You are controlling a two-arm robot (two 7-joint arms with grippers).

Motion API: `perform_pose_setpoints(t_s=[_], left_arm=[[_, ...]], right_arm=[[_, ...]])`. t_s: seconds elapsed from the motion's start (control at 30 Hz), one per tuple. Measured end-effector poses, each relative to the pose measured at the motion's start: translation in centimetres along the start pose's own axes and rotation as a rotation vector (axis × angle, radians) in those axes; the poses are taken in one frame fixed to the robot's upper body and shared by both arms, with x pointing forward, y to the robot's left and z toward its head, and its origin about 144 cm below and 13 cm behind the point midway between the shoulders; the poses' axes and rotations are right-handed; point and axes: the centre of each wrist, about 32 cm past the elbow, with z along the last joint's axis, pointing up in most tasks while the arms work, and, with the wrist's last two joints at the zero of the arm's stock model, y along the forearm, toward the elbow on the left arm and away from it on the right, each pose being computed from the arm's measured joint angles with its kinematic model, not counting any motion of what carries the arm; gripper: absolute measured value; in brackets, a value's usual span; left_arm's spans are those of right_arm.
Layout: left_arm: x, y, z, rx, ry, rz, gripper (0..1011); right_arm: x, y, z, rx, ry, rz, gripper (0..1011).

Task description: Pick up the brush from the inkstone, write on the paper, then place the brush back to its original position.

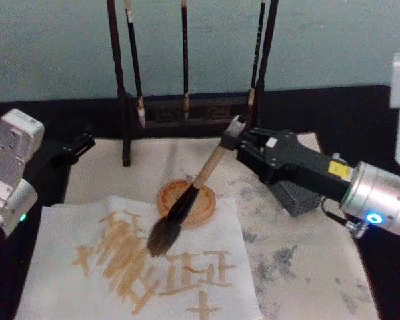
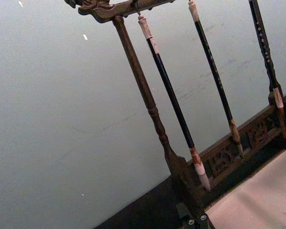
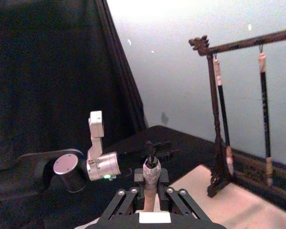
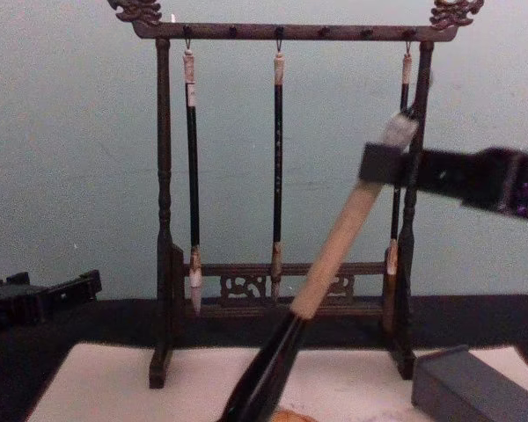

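Grip: your right gripper is clamped on the brush just below its grey end cap.
Brush: the bristles are in the air above the paper, over the tan strokes.
Axis: tilted, with the cap up and back-right toward the rack and the bristles pointing front-left.
Left gripper: parked at the table's left side.
Risk: holding so near the cap may let the heavy head swing. You could smear the strokes or clip the orange dish on the way to the inkstone beneath your arm.
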Motion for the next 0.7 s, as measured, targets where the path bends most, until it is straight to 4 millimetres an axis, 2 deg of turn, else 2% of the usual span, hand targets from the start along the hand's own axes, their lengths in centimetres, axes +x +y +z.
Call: perform_pose_setpoints(t_s=[0.37, 0.7], left_arm=[[0.0, 0.0, 0.0, 0.0, 0.0, 0.0, 1002], [0.0, 0.0, 0.0, 0.0, 0.0, 0.0, 1002]], right_arm=[[1.0, 1.5, -2.3, -0.047, 0.062, 0.014, 168], [1.5, 0.2, -2.4, -0.051, 0.061, -0.028, 168]])
